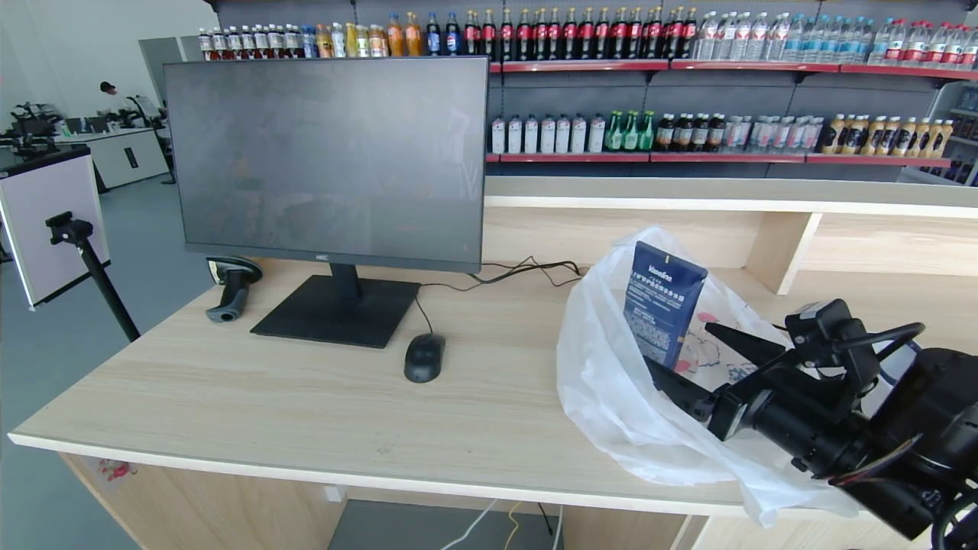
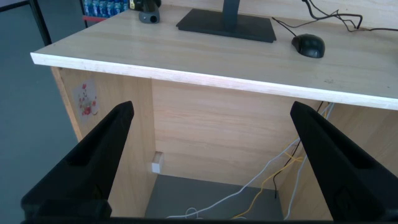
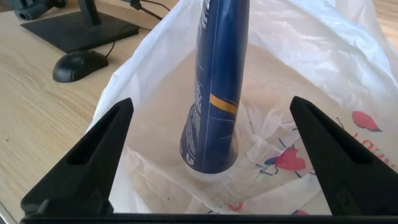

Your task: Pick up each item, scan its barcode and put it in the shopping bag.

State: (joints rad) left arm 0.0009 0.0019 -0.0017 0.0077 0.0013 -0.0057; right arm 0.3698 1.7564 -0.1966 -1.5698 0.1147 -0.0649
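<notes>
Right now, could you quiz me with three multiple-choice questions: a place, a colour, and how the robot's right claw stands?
1. Where is the blue pouch? A in a basket; B in the shopping bag; C in a drawer.
2. What colour is the mouse? A white; B red; C black.
3. The right gripper is: A open; B shut on the pouch; C shut on the bag.
Answers: B, the pouch stands upright inside the bag; C, it is black; A, its fingers stand apart, clear of the pouch.

Pale matt wood grain is noted on the bench (image 1: pixel 267 397). The shopping bag (image 1: pixel 611 397) is made of thin, crinkled, translucent plastic; the pouch (image 1: pixel 663 302) is finished smooth.
</notes>
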